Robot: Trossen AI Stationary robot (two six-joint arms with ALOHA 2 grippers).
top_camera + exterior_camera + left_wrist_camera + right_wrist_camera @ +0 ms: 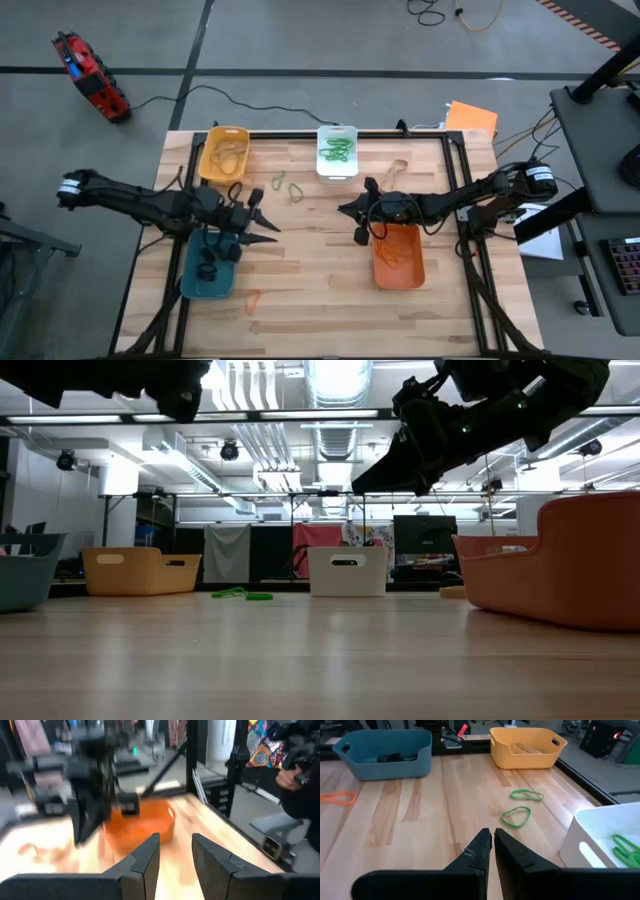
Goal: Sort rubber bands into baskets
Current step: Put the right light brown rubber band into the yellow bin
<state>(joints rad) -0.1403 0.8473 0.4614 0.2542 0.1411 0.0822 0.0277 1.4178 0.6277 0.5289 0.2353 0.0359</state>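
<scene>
Pincer closed; green bands near white basket.

Two dark jointed arms, black cables along the links, white wrist bands, tapered black jaws

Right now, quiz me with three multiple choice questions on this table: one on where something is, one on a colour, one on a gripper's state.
1. Where do the two loose green bands lie?
A. on the wood between the yellow and white baskets
B. inside the orange basket
C. inside the teal basket

2. What colour are the bands in the white basket?
A. black
B. green
C. orange

3. How do the right gripper's fingers stand?
A. wide open
B. shut on a green band
C. shut, holding nothing

Answers:
1 A: the green bands rest on bare wood between the yellow basket and the white basket.
2 B: its bands are green.
3 C: the right gripper shows its tips together, nothing between.
</scene>
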